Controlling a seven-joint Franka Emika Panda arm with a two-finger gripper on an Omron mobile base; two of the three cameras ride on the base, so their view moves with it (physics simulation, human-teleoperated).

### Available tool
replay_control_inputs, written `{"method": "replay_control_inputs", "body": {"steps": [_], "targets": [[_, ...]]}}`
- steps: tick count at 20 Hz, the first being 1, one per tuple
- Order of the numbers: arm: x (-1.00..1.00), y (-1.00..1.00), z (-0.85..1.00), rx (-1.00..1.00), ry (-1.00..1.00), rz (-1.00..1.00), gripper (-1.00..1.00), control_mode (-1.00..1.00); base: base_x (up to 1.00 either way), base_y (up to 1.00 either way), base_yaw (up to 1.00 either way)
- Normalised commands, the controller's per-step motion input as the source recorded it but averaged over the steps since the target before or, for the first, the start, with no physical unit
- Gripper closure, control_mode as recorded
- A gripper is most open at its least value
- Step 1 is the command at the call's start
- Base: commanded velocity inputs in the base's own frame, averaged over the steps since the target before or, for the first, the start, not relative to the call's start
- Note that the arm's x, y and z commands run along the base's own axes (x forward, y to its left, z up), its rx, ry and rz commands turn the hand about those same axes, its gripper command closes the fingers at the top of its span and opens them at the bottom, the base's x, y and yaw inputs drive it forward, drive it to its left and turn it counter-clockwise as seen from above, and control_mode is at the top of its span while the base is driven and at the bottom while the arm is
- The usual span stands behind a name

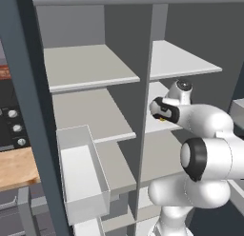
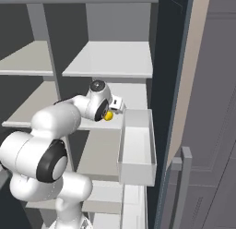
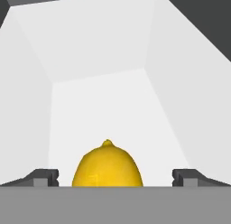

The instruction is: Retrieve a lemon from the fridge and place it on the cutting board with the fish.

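Gripper [image 3: 110,178] spread wide, nothing grasped; fingertips [image 3: 45,177] well apart on either side of the lemon [image 3: 108,166], clear gap on both sides, no contact visible. Lemon roughly centred between the jaws, a shade toward the left tip, nub pointing up, resting on the pale shelf [image 3: 103,110] in the right-hand compartment of the fridge [image 2: 168,85]. From the right base view, yellow lemon [image 2: 108,116] peeking just under the wrist, at the front part of the middle shelf, just beside the door bin [image 2: 138,168]. From the left base view, only a sliver of yellow [image 1: 163,119] under the hand, arm reaching in past the centre divider [image 1: 143,111]. Step in hand, judged: final approach and grasp. To do well: advance a little further so pads sit at the widest girth rather than the near curve; otherwise likely to squirt forward toward the back wall on closing. Keep tips just above shelf, not scraping. Nudge sideways to even the gap so both pads land together and the fruit does not roll. Close slowly, firm enough for a round, probably slick skin. Then lift slightly before retracting straight out, minding the shelf above and the door bin on the way. Beyond the lemon: bare shelf, grey back wall, nothing else to snag.
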Motion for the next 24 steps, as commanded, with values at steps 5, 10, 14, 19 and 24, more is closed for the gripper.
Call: {"method": "replay_control_inputs", "body": {"steps": [5, 10, 14, 19, 24], "targets": [[0.0, 0.0, -0.14, 0.0, 0.0, 0.0, -1.0, -1.0, 0.0, 0.0, 0.0], [0.0, 0.0, 0.0, 0.0, 0.0, 0.0, -1.0, -1.0, 0.0, 0.0, 0.0], [0.0, 0.0, 0.0, 0.0, 0.0, 0.0, -1.0, -1.0, 0.0, 0.0, 0.0], [0.0, 0.04, -0.01, 0.0, 0.01, 0.0, -1.0, -1.0, 0.0, 0.0, 0.0], [0.0, 0.12, -0.04, 0.0, 0.04, 0.0, -1.0, -1.0, 0.0, 0.0, 0.0]]}}
